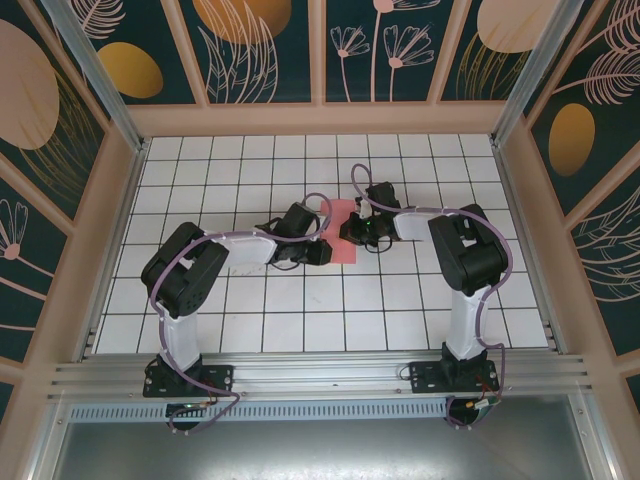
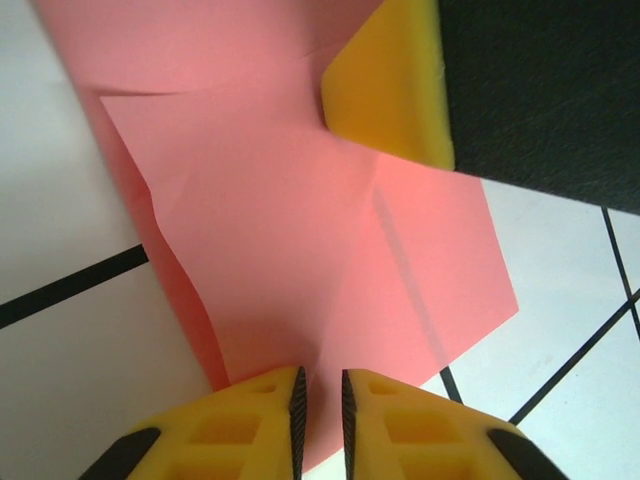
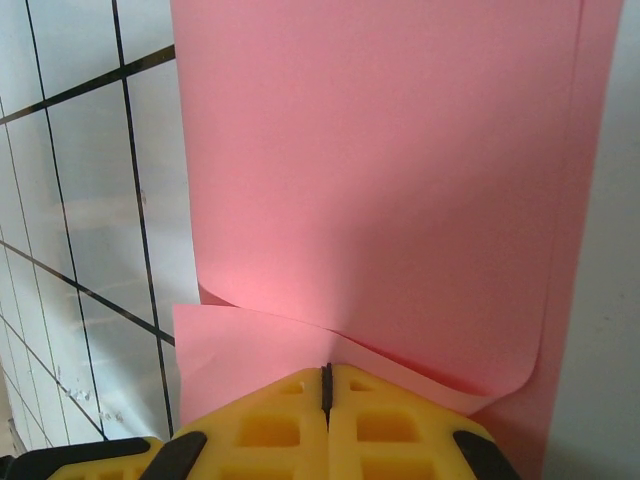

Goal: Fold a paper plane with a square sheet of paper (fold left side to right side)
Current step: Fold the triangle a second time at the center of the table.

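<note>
The square sheet of paper [image 1: 343, 236] is coral-red and lies creased and partly doubled over on the white grid table, between the two grippers. In the left wrist view the sheet [image 2: 300, 250] shows several creases and a raised left edge. My left gripper [image 2: 321, 385] hovers over its near edge with a narrow gap between the jaws. My right gripper [image 3: 326, 372] is shut, and a curled layer of the sheet [image 3: 380, 180] meets its tips. One of the right gripper's yellow fingers [image 2: 395, 85] rests near the sheet's middle. A paper plane is out of view.
The white grid table [image 1: 250, 310] extends on all sides of the paper. Wooden-framed patterned walls [image 1: 320, 115] enclose it at the back and sides. An aluminium rail [image 1: 320, 370] carries both arm bases at the near edge.
</note>
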You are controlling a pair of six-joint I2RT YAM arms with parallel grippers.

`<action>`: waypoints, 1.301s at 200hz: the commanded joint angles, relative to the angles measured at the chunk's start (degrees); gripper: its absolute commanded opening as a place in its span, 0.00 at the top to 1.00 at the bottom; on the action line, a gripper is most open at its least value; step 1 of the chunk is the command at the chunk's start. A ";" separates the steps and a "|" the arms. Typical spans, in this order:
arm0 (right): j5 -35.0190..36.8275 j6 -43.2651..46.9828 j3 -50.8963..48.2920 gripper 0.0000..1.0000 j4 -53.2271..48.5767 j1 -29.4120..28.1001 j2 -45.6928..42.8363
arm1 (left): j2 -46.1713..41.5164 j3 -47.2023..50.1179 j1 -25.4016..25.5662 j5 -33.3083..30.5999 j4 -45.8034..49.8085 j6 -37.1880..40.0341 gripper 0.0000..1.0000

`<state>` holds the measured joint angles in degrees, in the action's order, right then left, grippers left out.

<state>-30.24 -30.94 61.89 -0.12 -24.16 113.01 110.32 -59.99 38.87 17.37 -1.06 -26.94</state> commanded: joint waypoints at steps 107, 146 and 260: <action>0.20 1.63 -9.49 1.00 5.40 -3.28 -11.55 | -0.11 7.82 -0.49 1.35 -3.08 -2.44 0.93; 0.18 0.94 -8.91 1.00 7.43 -5.26 -9.13 | -0.20 7.52 -0.48 0.84 -2.29 -2.07 0.93; 5.91 4.38 -3.87 1.00 2.38 -5.56 -2.31 | -0.38 7.51 -0.52 -0.58 -0.52 -1.34 0.94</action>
<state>-28.49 -28.75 55.81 4.86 -29.78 109.30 109.27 -54.35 38.24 18.35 -9.76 -28.99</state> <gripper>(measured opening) 0.047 0.070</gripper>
